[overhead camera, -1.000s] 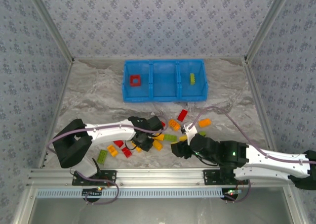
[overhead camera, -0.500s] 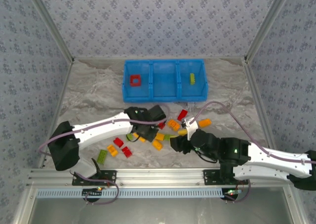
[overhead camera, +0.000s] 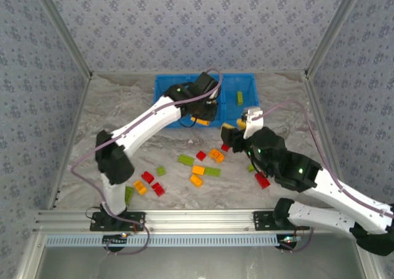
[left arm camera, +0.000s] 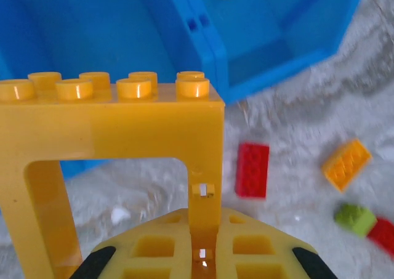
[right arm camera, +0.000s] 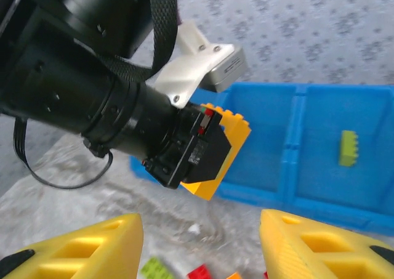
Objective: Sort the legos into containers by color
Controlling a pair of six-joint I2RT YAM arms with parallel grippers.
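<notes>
Jaws of the left gripper (left arm camera: pixel 203 245) clamp one bar of an orange-yellow open square plastic frame brick (left arm camera: pixel 111 125), held above the near wall of the bright blue three-compartment plastic tray (overhead camera: pixel 249 116); light, rigid and slick, it probably pivots unless pinched mid-bar; the right gripper (right arm camera: pixel 200 242) gapes empty.

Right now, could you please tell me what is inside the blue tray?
One lime green brick lies in the right compartment of the blue tray. The left arm covers most of the other two, hiding their contents.

The orange-yellow frame brick (left arm camera: pixel 123 125) is glossy, smooth plastic, and the blue tray (left arm camera: pixel 277 39) is smooth plastic with a softer sheen. The table covering (overhead camera: pixel 123 119) looks matt and wrinkled; the near-edge rail (overhead camera: pixel 197 217) is dull metal.
</notes>
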